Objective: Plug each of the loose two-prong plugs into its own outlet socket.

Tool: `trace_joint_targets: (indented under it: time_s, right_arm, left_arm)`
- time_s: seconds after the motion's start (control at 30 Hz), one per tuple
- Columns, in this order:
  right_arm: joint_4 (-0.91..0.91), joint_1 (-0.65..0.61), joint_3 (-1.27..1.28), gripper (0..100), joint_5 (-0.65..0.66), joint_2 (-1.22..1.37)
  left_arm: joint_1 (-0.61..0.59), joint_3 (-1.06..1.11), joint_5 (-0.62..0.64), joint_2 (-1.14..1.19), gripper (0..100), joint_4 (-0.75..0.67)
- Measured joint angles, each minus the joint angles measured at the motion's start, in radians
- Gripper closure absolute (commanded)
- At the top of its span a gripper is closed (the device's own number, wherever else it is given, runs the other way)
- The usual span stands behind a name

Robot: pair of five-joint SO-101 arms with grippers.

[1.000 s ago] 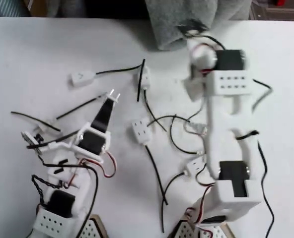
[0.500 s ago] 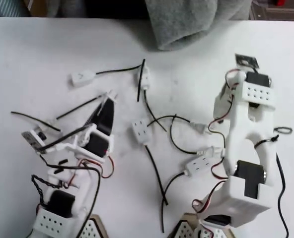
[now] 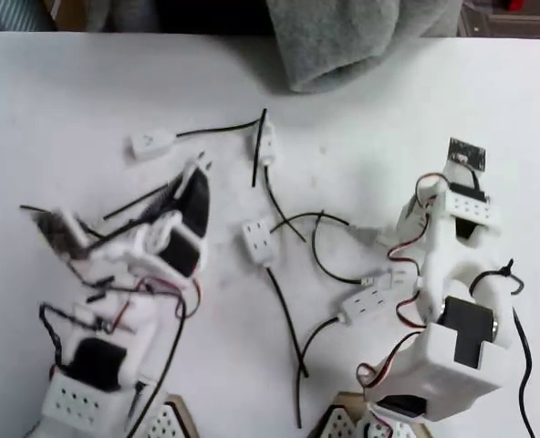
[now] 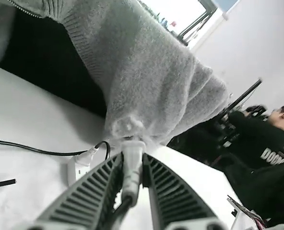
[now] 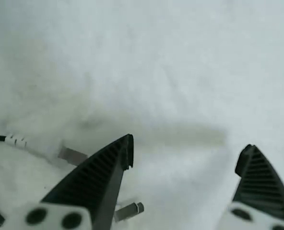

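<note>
Above the table (image 3: 69,91), left fingers (image 4: 98,192) clamp a plug (image 4: 131,167) (a white one); right fingers (image 5: 100,182) gape apart.

Four white outlet sockets on black cords lie flat and well apart, one far left (image 3: 151,143), one beside it (image 3: 265,143), one central (image 3: 256,240) and one lower right (image 3: 372,304), while a white two-prong plug (image 4: 132,155) sits pinched in the left gripper (image 4: 132,165) and three more plugs lie loose.
</note>
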Motion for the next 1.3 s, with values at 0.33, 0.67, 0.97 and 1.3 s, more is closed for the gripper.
trace_joint_targets:
  time_s: [0.33,0.67,0.97,1.3]
  right_arm:
    - [-0.137,0.000,0.075,65.8,-0.043,0.000]
    - [-0.150,0.000,0.078,65.8,-0.044,0.000]
    - [-0.150,0.005,0.080,65.8,-0.054,0.000]
    - [-0.150,0.081,0.080,65.8,-0.163,0.000]
  left_arm:
    - [0.054,-0.453,-0.163,0.700,98,0.267]
    - [0.084,-0.749,-0.595,1.079,98,0.565]
    - [0.094,-1.048,-1.022,1.318,98,0.798]
    - [0.129,-1.439,-1.303,1.731,98,1.083]
